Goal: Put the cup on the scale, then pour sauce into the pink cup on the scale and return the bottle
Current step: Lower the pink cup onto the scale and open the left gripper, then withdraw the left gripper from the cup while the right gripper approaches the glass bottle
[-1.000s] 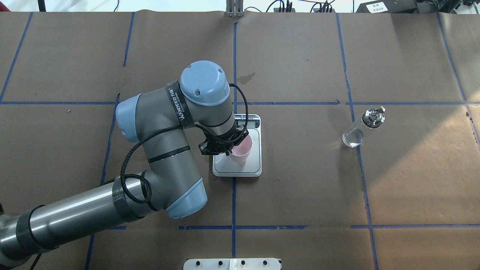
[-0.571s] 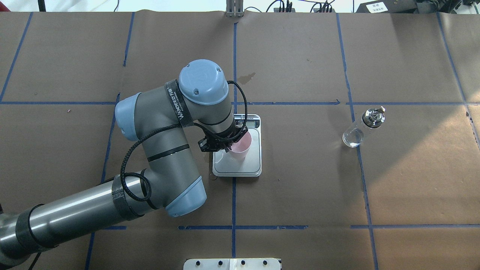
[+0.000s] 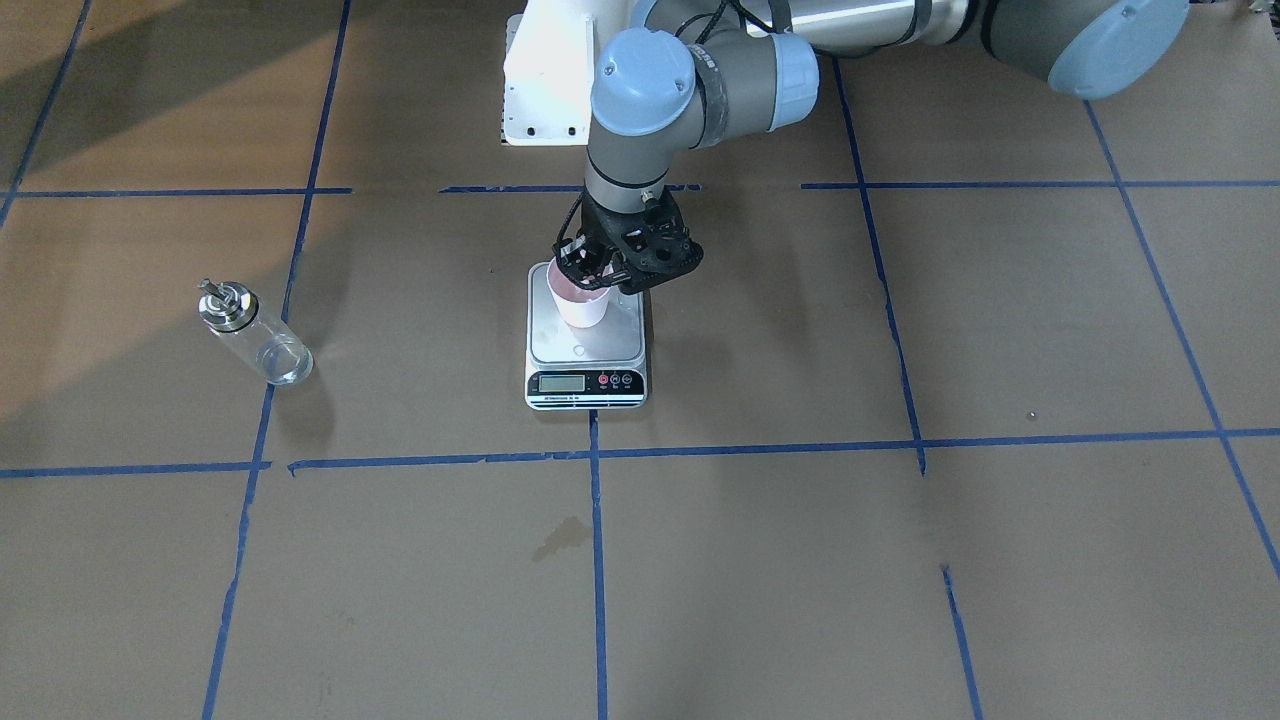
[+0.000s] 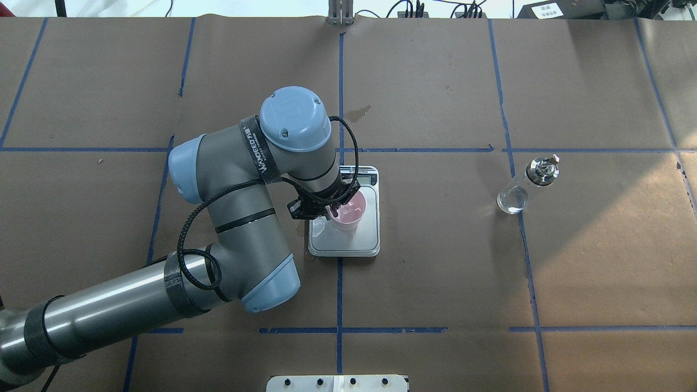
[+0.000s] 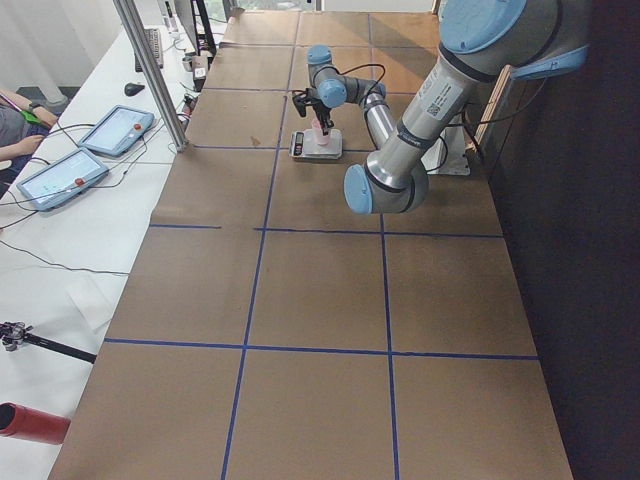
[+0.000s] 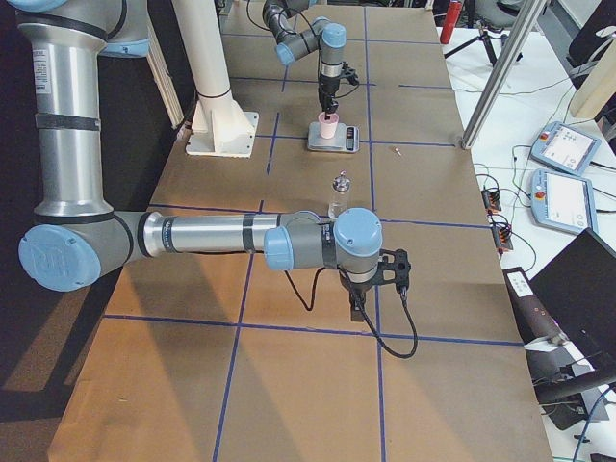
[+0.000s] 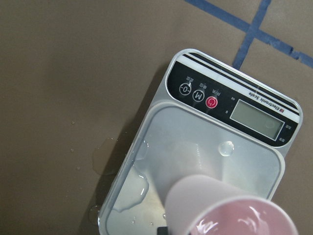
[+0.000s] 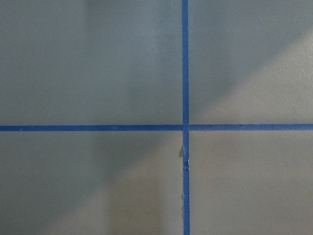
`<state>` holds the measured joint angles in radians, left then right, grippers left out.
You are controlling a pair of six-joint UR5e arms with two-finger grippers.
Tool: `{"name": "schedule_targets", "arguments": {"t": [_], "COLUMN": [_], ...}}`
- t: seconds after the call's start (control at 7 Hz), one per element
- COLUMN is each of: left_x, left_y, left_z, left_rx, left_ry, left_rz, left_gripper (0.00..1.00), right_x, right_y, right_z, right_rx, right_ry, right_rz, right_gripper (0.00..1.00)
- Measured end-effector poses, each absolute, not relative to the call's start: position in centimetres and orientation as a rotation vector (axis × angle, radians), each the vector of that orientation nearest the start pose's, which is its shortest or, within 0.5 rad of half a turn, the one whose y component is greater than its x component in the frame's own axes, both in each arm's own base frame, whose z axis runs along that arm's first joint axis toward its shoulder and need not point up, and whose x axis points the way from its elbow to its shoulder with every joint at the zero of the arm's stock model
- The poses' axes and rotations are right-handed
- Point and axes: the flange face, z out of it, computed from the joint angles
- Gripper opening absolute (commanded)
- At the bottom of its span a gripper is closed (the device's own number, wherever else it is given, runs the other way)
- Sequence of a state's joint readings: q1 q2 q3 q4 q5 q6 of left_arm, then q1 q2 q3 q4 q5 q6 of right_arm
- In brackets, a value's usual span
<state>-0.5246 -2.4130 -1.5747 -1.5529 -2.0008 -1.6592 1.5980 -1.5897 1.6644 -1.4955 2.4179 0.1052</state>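
The pale pink cup (image 4: 351,215) stands on the silver platform of the scale (image 4: 366,239), toward its left rear part; it also shows in the front view (image 3: 580,305) and the left wrist view (image 7: 210,196). Its inside looks glossy. My left gripper (image 4: 330,210) is opening at the cup's rim from above (image 3: 590,272). The clear bottle (image 4: 525,185) with its silver cap stands on the table far to the right, untouched (image 3: 255,335). My right gripper (image 6: 356,310) hangs low over the table near the bottle's side; I cannot tell if it is open.
Water drops lie on the scale platform (image 7: 132,188) and on the paper beside it (image 7: 102,156). The white base plate (image 4: 337,383) is at the near edge. A dark stain (image 4: 358,113) marks the paper behind the scale. Blue tape lines cross the table.
My left wrist has shifted slightly back and left with the cup. The cup's rim now sits a little further back on the platform and its inside shows glossy. The bottle has not moved.
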Motion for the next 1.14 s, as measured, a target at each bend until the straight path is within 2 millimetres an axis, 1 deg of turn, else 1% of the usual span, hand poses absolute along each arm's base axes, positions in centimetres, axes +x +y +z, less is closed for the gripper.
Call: {"name": "schedule_targets", "arguments": {"t": [0.14,0.29,0.43,0.57,0.71,0.86,1.0,1.14], "left_x": [56.7,56.0,54.8,53.1,51.0,48.7,45.9,42.6], "left_y": [-43.7,-44.0,-44.0,-43.8,-43.7,-43.9,-44.7,-46.1], "left_z": [13.8,13.4,12.9,12.7,12.4,11.9,11.1,10.7], "left_rx": [-0.216,-0.208,-0.199,-0.189,-0.173,-0.146,-0.108,-0.064], "left_ry": [0.894,0.905,0.923,0.942,0.959,0.972,0.982,0.99], "left_rz": [-0.39,-0.392,-0.395,-0.397,-0.396,-0.386,-0.379,-0.374], "left_gripper": [1.0,1.0,1.0,1.0,1.0,1.0,1.0,1.0], "right_x": [7.2,7.2,7.2,7.2,7.2,6.7,5.3,3.1], "right_y": [-49.0,-49.0,-49.0,-49.2,-49.4,-49.2,-48.3,-46.8], "right_z": [60.8,60.8,60.7,60.1,58.7,56.3,52.0,47.1], "right_rx": [0.108,0.108,0.11,0.118,0.125,0.119,0.111,0.103], "right_ry": [-0.851,-0.851,-0.851,-0.852,-0.858,-0.872,-0.888,-0.904], "right_rz": [0.061,0.061,0.061,0.058,0.058,0.06,0.054,0.049], "right_gripper": [1.0,1.0,1.0,1.0,1.0,1.0,1.0,1.0]}}
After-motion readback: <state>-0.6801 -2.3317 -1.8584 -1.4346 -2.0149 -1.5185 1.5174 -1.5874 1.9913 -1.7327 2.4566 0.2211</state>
